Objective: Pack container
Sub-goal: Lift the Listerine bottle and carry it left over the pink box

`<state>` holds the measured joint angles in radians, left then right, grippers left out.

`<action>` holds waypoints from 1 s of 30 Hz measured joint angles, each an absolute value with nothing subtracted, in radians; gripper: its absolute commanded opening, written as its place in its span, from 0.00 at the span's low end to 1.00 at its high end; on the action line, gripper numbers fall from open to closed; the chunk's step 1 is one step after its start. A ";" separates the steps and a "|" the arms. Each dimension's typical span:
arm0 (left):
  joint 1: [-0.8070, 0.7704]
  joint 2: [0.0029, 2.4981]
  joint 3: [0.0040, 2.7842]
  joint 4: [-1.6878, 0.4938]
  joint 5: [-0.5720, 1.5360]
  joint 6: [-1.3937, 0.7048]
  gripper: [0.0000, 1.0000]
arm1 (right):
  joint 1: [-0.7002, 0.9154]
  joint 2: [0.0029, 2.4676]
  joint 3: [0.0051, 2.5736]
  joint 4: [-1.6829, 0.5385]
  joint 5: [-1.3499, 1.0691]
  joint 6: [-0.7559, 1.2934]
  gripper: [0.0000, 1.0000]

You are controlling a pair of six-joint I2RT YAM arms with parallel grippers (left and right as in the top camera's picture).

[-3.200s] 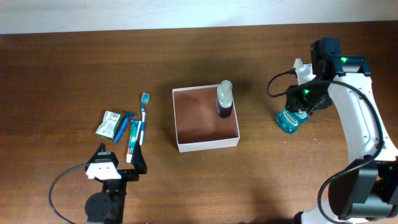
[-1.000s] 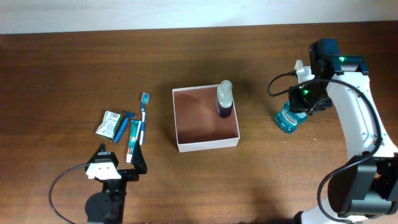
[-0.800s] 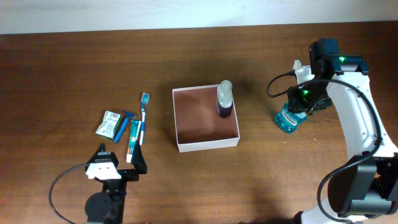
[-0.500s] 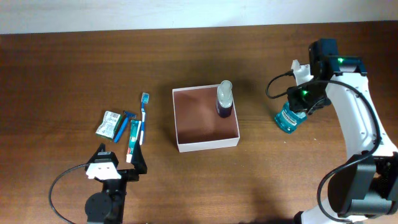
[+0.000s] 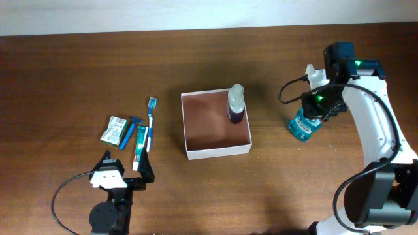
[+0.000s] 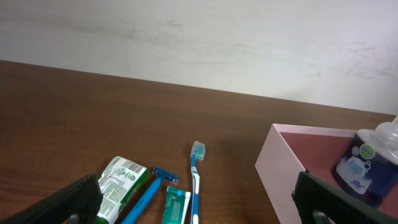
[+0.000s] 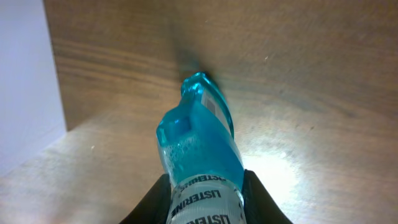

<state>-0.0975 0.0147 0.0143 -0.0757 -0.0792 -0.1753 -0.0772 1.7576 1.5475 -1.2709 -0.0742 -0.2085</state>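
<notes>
Right wrist view: right fingers pinch the blue bottle; the container lies to its left, nearest this arm. Left fingers stand spread.

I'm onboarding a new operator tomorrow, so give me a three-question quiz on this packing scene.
1. True or false: the container is empty.
2. What is the right gripper clamped on? A razor, B blue mouthwash bottle, C green packet.
3. Fill in: the toothbrush lies on the ___ arm's side of the container.
Key: 1 false, a purple bottle stands inside; 2 B; 3 left.
</notes>
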 measured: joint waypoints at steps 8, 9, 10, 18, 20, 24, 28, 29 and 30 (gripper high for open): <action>-0.097 0.015 0.015 -0.076 -0.079 -0.175 1.00 | -0.077 1.769 1.674 -1.379 -0.139 -0.195 0.23; -0.097 0.015 0.014 -0.076 -0.079 -0.175 0.99 | -0.077 1.769 1.686 -1.383 -0.142 -0.192 0.23; -0.097 0.015 0.015 -0.076 -0.079 -0.175 0.99 | -0.077 1.769 1.694 -1.388 -0.147 -0.187 0.23; -0.097 0.015 0.015 -0.076 -0.079 -0.175 0.99 | -0.077 1.769 1.707 -1.413 -0.225 -0.096 0.21; -0.097 0.015 0.015 -0.076 -0.079 -0.175 0.99 | -0.077 1.769 1.723 -1.417 -0.239 -0.052 0.21; -0.097 0.015 0.014 -0.076 -0.079 -0.175 0.99 | -0.077 1.768 1.770 -1.448 -0.261 -0.002 0.21; -0.097 0.015 0.015 -0.076 -0.079 -0.175 0.99 | -0.064 1.764 1.837 -1.509 -0.268 0.021 0.21; -0.097 0.015 0.015 -0.076 -0.079 -0.175 0.99 | -0.054 1.760 1.857 -1.524 -0.268 0.025 0.21; -0.097 0.015 0.015 -0.076 -0.079 -0.175 0.99 | -0.041 1.757 1.876 -1.538 -0.268 0.028 0.21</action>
<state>-0.0975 0.0147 0.0147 -0.0757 -0.0788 -0.1753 -0.0410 1.7565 1.8759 -1.5375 -0.2680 0.0280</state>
